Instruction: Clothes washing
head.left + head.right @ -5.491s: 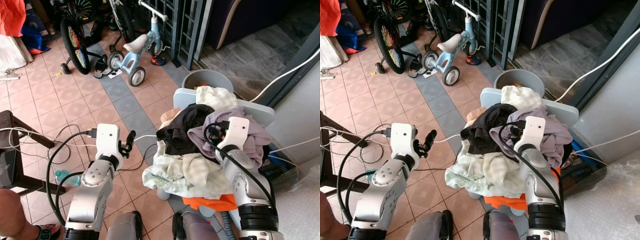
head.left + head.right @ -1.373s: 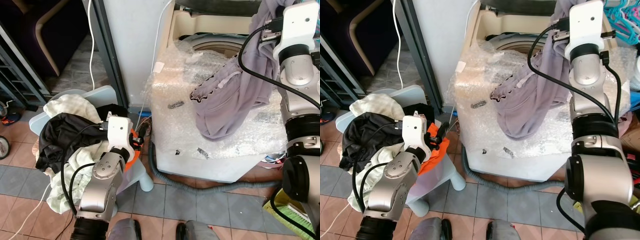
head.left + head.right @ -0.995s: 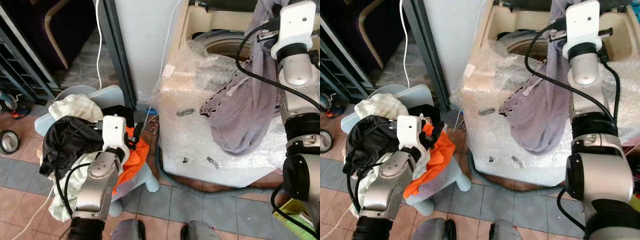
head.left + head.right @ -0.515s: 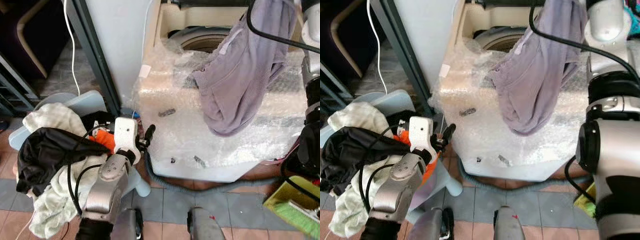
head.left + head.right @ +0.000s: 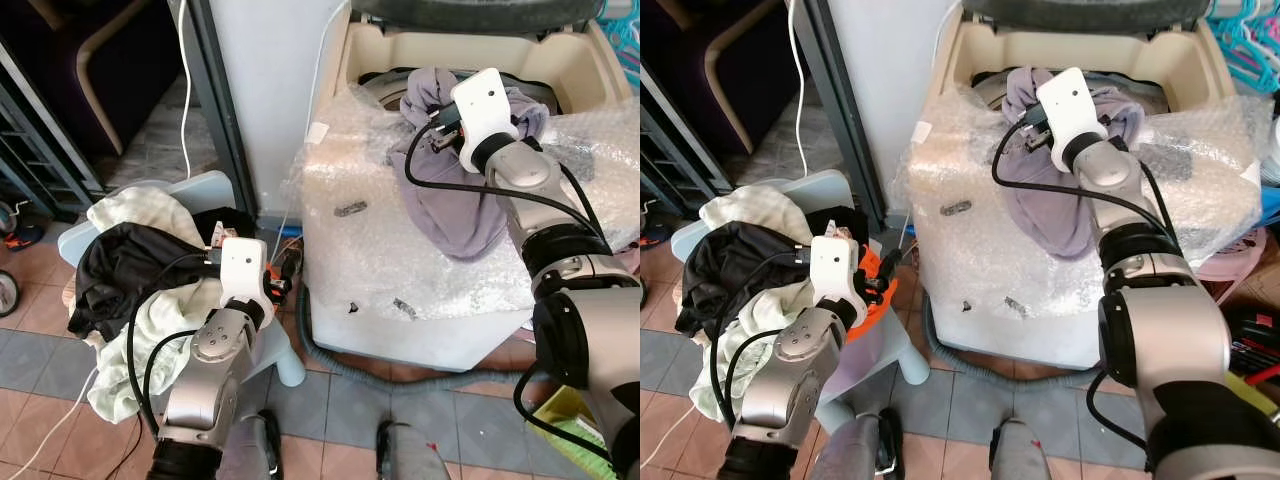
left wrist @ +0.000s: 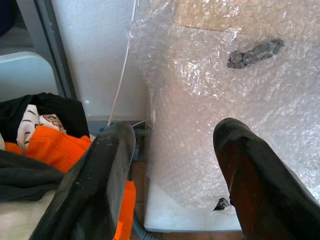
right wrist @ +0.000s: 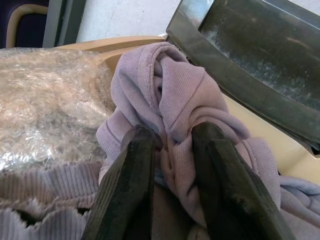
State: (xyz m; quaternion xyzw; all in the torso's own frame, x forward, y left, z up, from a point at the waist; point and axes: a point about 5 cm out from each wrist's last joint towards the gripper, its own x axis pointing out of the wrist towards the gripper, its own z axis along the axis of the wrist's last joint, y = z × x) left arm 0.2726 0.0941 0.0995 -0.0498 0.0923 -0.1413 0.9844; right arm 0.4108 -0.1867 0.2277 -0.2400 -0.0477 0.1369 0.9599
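Lilac knit cloth is bunched between the two black fingers [image 7: 135, 180] of the right gripper [image 7: 172, 150], which are closed on a fold of the purple garment [image 5: 455, 200] with only a narrow gap left between them. Half a second ago that garment hung high from the raised arm; now the right gripper has come down to the mouth of the washing machine [image 5: 400, 60], and the cloth lies heaped at the drum opening, its lower part spilling forward over the bubble wrap [image 5: 370, 250] that covers the machine's top and front. The dark lid [image 7: 260, 65] stands open just behind the bundle.

The left gripper [image 6: 172, 165] hangs with its fingers spread wide and nothing between them, beside the machine's wrapped front corner, much where it was a moment earlier. Just beside it sits the pile of laundry [image 5: 140, 270] on a pale blue chair [image 5: 180, 195]: a black piece on top, cream and pale green cloth around it, and an orange garment [image 5: 875, 285] showing at the near edge.
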